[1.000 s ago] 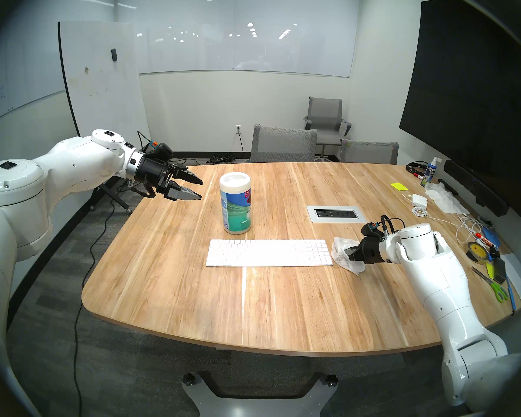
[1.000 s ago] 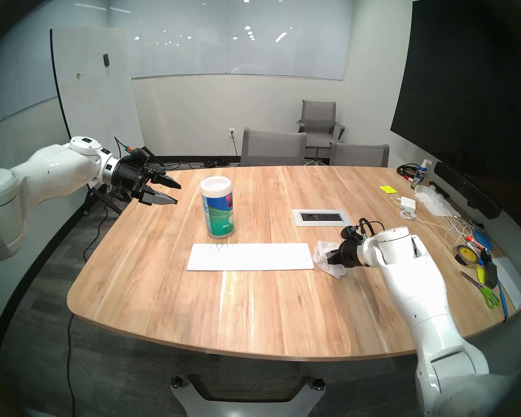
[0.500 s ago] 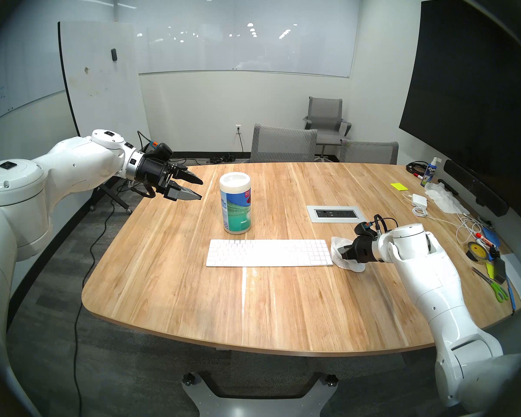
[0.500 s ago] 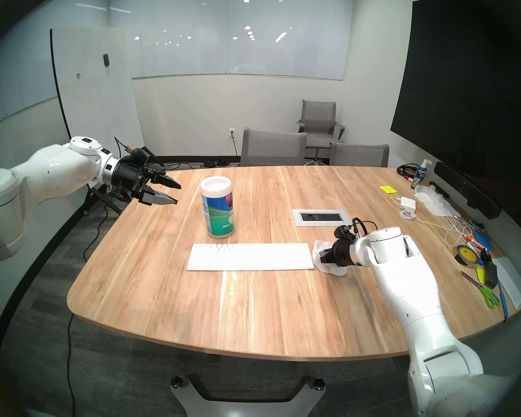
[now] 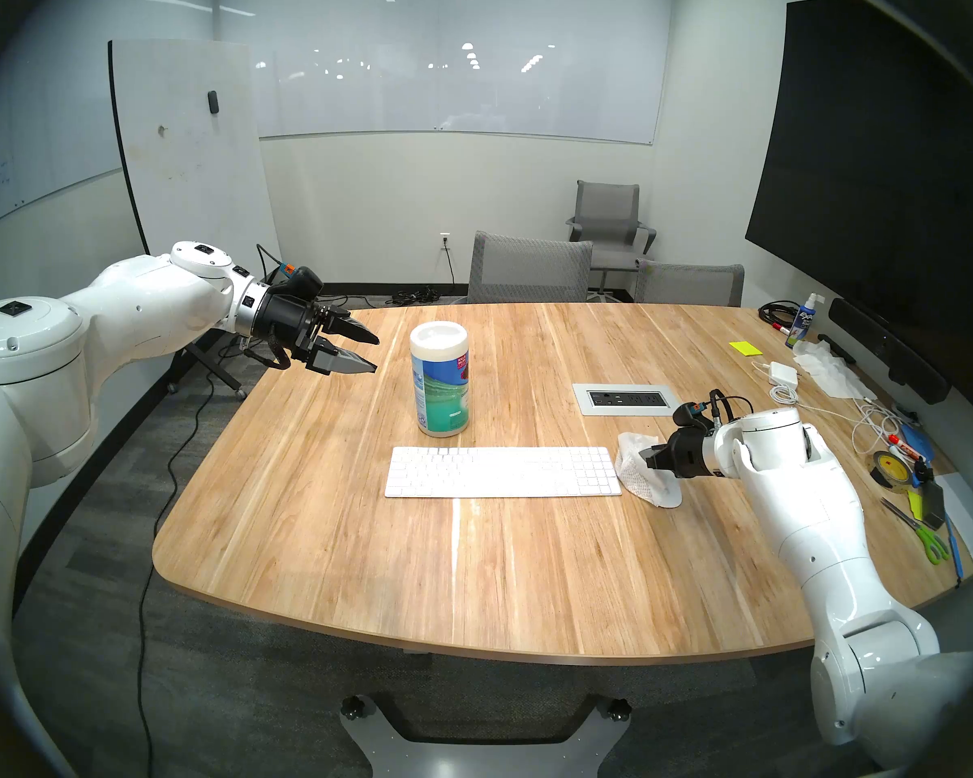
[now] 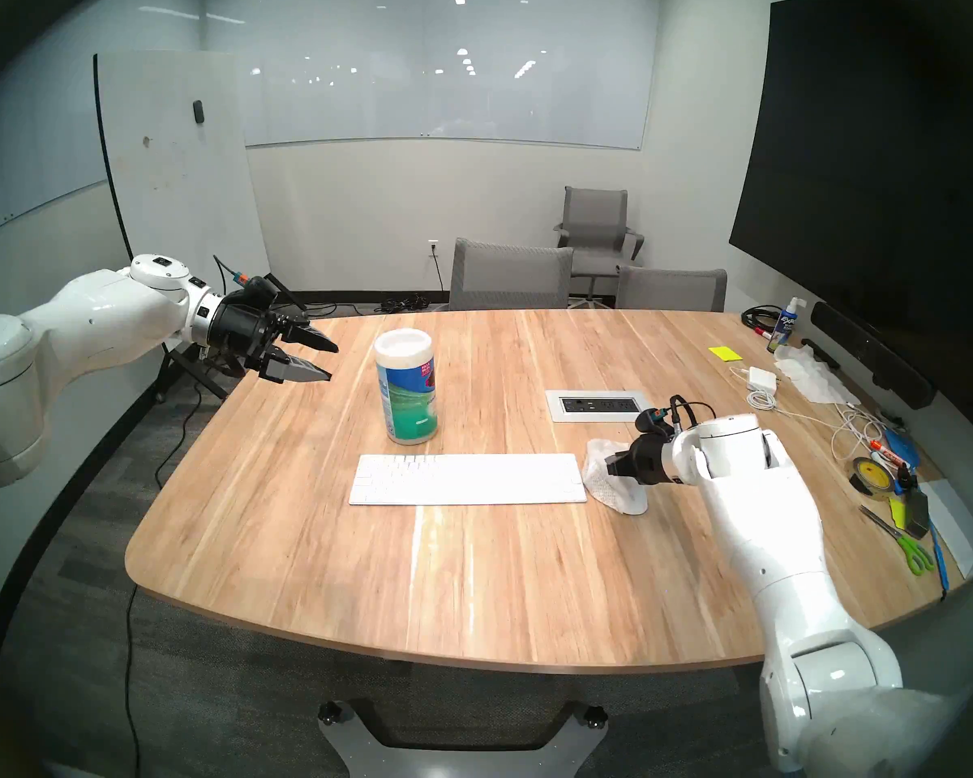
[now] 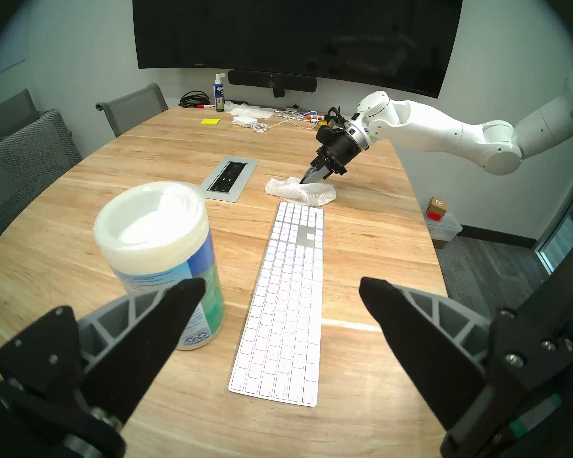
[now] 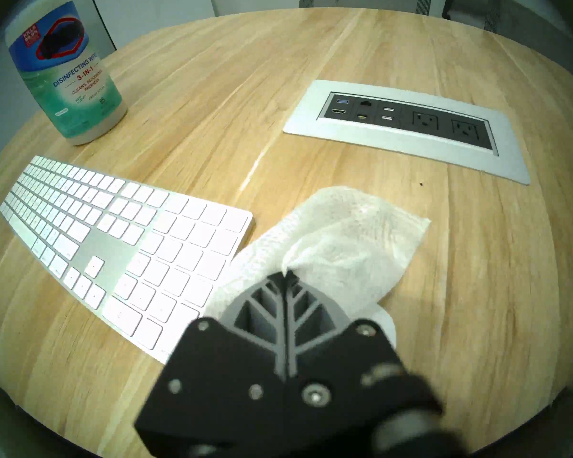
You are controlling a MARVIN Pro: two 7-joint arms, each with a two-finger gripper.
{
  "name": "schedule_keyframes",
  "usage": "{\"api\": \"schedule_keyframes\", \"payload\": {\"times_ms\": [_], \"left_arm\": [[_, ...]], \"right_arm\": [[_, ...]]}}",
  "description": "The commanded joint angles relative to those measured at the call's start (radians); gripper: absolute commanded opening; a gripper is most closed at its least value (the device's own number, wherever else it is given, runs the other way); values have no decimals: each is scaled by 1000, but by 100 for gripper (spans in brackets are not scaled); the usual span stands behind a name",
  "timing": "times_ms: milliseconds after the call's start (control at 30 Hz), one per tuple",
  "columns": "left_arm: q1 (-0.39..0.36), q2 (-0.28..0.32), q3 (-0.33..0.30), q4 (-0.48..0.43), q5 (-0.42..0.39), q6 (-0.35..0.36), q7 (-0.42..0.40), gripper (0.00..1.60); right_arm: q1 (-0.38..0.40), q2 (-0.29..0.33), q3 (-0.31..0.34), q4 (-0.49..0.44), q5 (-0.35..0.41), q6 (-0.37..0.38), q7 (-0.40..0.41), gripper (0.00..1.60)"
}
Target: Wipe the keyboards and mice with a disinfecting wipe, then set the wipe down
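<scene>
The white keyboard (image 5: 501,471) lies flat in the middle of the wooden table (image 5: 473,580). Just off its right end a crumpled white wipe (image 5: 636,471) is draped over the mouse, and only the mouse's glossy white edge (image 5: 673,499) (image 8: 387,325) peeks out. My right gripper (image 5: 649,458) (image 8: 286,274) is shut on the wipe and angled down onto it. My left gripper (image 5: 376,354) (image 7: 282,283) hangs open and empty over the table's far left edge, beside the wipes canister (image 5: 439,378).
A silver outlet plate (image 5: 627,399) is set into the table behind the wipe. Along the right edge lie a tape roll (image 5: 888,468), scissors (image 5: 922,535), a charger with cables (image 5: 782,375), a spray bottle (image 5: 807,319) and tissues. Grey chairs (image 5: 529,266) stand at the far side.
My right gripper dragged the wipe left toward the keyboard's end, then drew back right and slightly away from me. The left arm has stayed still.
</scene>
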Motion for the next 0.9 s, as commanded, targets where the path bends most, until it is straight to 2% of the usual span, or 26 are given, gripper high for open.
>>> {"api": "schedule_keyframes", "payload": {"times_ms": [0, 267, 867], "left_arm": [[-23, 0, -8, 2, -6, 1, 1, 160], [-23, 0, -9, 3, -5, 1, 1, 160], [-23, 0, -8, 2, -6, 1, 1, 160]], "right_arm": [[91, -1, 24, -3, 11, -6, -4, 0], [161, 16, 60, 50, 9, -13, -28, 0], [271, 47, 93, 249, -8, -82, -88, 0]]}}
